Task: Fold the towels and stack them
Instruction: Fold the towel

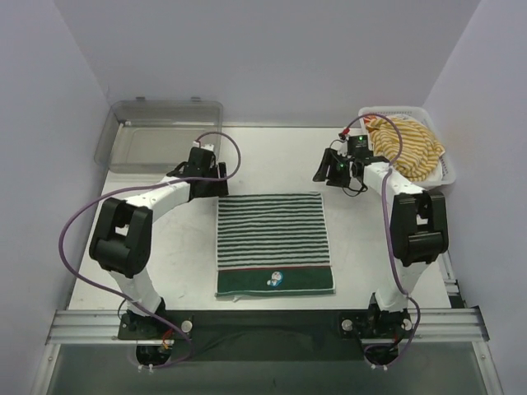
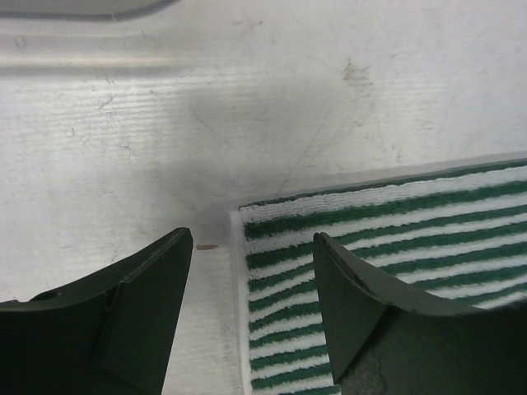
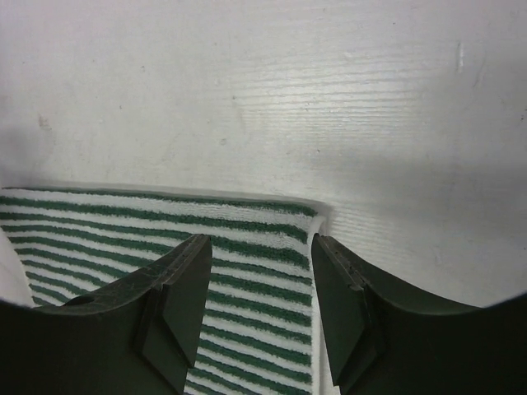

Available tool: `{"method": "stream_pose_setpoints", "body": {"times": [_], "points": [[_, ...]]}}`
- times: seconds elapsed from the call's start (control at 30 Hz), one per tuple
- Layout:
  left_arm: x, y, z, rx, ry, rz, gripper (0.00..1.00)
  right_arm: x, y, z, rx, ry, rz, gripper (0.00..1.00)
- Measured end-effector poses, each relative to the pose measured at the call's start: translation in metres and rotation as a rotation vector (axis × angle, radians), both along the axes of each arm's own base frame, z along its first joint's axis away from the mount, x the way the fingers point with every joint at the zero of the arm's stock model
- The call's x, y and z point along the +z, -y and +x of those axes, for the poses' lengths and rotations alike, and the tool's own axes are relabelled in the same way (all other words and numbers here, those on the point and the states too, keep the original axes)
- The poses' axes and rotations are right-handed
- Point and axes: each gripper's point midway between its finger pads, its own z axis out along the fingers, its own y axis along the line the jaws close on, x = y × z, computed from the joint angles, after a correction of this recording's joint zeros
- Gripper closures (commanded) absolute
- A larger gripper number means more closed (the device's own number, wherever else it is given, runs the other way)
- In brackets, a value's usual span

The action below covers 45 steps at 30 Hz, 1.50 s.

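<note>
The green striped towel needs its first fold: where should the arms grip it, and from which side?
Probably best: pinch the two far corners of the green striped towel from above, coming in over its far edge. It lies flat and spread, and the open left gripper and right gripper hover at those corners.

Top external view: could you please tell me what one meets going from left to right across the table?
Clear tray → left pincer → green striped towel → right pincer → yellow striped towel.
</note>
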Motion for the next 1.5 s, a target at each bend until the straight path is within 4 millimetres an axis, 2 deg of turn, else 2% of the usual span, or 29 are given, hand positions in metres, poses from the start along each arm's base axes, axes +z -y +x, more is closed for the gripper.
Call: {"method": "stream_pose_setpoints", "body": {"times": [0.07,0.17,0.3,0.43,0.53,0.57,0.73,0.77,0.8,0.9,0.93,1.5], "points": [[-0.018,-0.002,-0.002,-0.016,-0.04,0.028,0.3,-0.002,0.003,-0.001,-0.002,-0.006,-0.009,0.49],[-0.035,-0.003,-0.005,-0.026,-0.075,0.048,0.3,-0.003,0.006,-0.002,-0.002,-0.011,-0.015,0.49],[-0.042,-0.004,-0.006,-0.035,-0.089,0.06,0.3,-0.005,0.007,-0.003,-0.002,-0.017,-0.022,0.49],[-0.049,-0.005,-0.004,-0.034,-0.093,0.071,0.32,-0.016,0.01,-0.003,-0.012,-0.04,-0.033,0.49],[-0.049,-0.003,0.003,-0.029,-0.08,0.073,0.35,-0.029,0.013,-0.005,-0.018,-0.079,-0.044,0.49],[-0.049,-0.003,0.005,-0.027,-0.076,0.075,0.41,-0.034,0.014,-0.005,-0.021,-0.094,-0.048,0.49],[-0.05,0.0,0.015,-0.022,-0.06,0.074,0.45,-0.053,0.017,-0.008,-0.029,-0.164,-0.07,0.49],[-0.05,0.0,0.017,-0.022,-0.057,0.074,0.49,-0.056,0.017,-0.008,-0.03,-0.172,-0.073,0.49],[-0.05,0.0,0.018,-0.021,-0.055,0.074,0.55,-0.057,0.017,-0.007,-0.03,-0.178,-0.073,0.49],[-0.052,0.001,0.02,-0.024,-0.051,0.073,0.58,-0.057,0.017,-0.003,-0.032,-0.181,-0.078,0.49],[-0.052,0.001,0.021,-0.024,-0.05,0.073,0.64,-0.056,0.017,-0.001,-0.032,-0.183,-0.078,0.49],[-0.053,0.008,0.028,-0.049,-0.041,0.062,0.76,-0.058,0.0,-0.003,0.063,-0.22,-0.038,0.58]]}}
